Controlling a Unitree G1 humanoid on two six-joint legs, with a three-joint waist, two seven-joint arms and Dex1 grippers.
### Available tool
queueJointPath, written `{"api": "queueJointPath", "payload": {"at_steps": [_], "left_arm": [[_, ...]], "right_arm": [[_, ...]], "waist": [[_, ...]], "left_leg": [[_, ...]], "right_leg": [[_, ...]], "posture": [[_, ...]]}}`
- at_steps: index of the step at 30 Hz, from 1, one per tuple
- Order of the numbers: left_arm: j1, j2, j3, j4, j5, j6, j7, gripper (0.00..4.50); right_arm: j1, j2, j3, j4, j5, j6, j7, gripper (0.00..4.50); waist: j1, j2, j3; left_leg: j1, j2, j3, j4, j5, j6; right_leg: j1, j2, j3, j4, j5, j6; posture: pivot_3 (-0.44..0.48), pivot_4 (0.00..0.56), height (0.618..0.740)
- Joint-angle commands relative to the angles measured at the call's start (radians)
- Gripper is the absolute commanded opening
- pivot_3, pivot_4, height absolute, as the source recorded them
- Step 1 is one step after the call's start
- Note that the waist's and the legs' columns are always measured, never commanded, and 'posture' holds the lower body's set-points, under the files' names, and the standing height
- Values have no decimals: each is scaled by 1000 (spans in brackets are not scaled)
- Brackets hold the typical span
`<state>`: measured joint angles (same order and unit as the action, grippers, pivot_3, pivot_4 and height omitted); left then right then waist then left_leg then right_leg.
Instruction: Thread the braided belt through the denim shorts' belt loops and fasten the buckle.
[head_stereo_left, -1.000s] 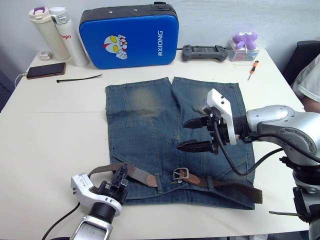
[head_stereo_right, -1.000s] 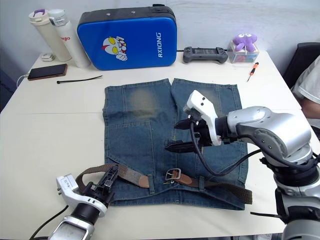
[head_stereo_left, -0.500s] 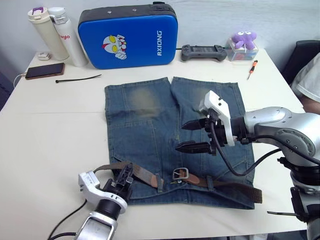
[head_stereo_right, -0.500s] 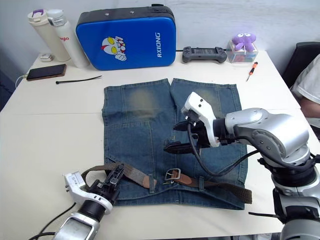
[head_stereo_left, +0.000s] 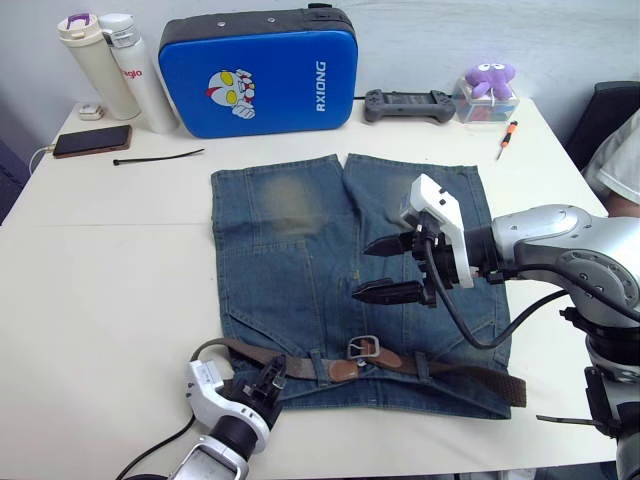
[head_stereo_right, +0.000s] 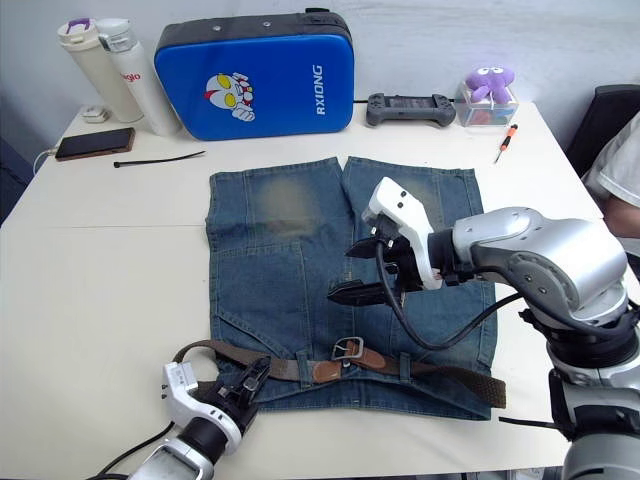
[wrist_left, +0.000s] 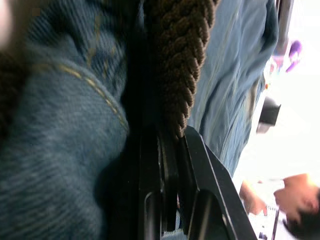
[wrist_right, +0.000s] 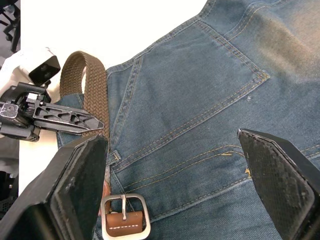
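The denim shorts are faded, matt blue cloth with worn yellowish patches. The braided belt is coarse, rough woven fabric with smooth tan leather ends; its buckle is brushed silver metal. The blue case at twelve o'clock looks glossy. The counter is smooth, matt white.

Blue case, two bottles, phone, cable tie, gamepad, perhaps a screwdriver.

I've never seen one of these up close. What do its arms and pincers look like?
The right arm is smooth silver metal with a white block at the wrist and a black cable looping beneath. Each gripper, right and left, has two black fingers; the left's are slotted, on a white and black wrist.
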<state>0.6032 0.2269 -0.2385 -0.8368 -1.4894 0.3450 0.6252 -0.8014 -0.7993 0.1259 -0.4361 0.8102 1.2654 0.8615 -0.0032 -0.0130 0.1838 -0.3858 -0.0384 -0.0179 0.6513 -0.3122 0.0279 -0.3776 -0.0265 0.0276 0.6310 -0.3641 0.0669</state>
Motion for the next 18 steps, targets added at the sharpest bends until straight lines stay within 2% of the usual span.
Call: {"api": "queueJointPath", "payload": {"at_steps": [1, 7, 10, 15, 16, 17, 18], "left_arm": [[-42, 32, -13, 5, -46, 40, 1, 0], [-103, 149, 55, 17, -158, 86, 7, 0], [-132, 241, 110, 21, -215, 113, 2, 0], [-174, 373, 146, 13, -326, 165, -35, 1939], [-176, 392, 165, 13, -377, 162, -42, 2467], [-174, 412, 185, 15, -421, 163, -56, 2731], [-172, 437, 206, 19, -456, 173, -80, 3183]], "right_arm": [[-15, -18, 14, -20, -15, -34, 22, 4460], [23, -63, 31, -51, -39, -80, 58, 4460], [52, -93, 32, -71, -46, -116, 93, 4460], [109, -157, 27, -111, -60, -193, 160, 4500], [120, -175, 29, -120, -67, -214, 178, 4500], [127, -188, 31, -126, -74, -232, 194, 4500], [137, -199, 33, -131, -83, -255, 211, 4500]], "waist": [[0, 0, 0], [1, 0, 0], [0, 0, 0], [0, 1, 0], [0, 1, 0], [0, 1, 0], [-1, 1, 0]], "left_leg": [[0, 0, 0, 0, 0, 0], [0, 0, 0, 1, 0, -1], [0, 0, 0, 1, 1, -1], [0, 0, 0, 1, 1, -2], [0, 0, 0, 1, 1, -2], [1, 0, 0, 1, 2, -3], [1, 0, 0, 1, 2, -3]], "right_leg": [[0, 0, 0, 0, 0, 0], [0, 0, 0, 1, 0, 0], [-1, 0, 0, 2, 0, 0], [-1, 0, 0, 4, 0, 0], [-1, 0, 0, 5, 0, 0], [-1, 0, 0, 5, 0, 0], [-1, 0, 0, 5, 0, 0]], "posture": [[0, 150, 740], [0, 150, 740], [0, 150, 740], [0, 150, 740], [0, 150, 740], [0, 150, 740], [0, 150, 740]]}}
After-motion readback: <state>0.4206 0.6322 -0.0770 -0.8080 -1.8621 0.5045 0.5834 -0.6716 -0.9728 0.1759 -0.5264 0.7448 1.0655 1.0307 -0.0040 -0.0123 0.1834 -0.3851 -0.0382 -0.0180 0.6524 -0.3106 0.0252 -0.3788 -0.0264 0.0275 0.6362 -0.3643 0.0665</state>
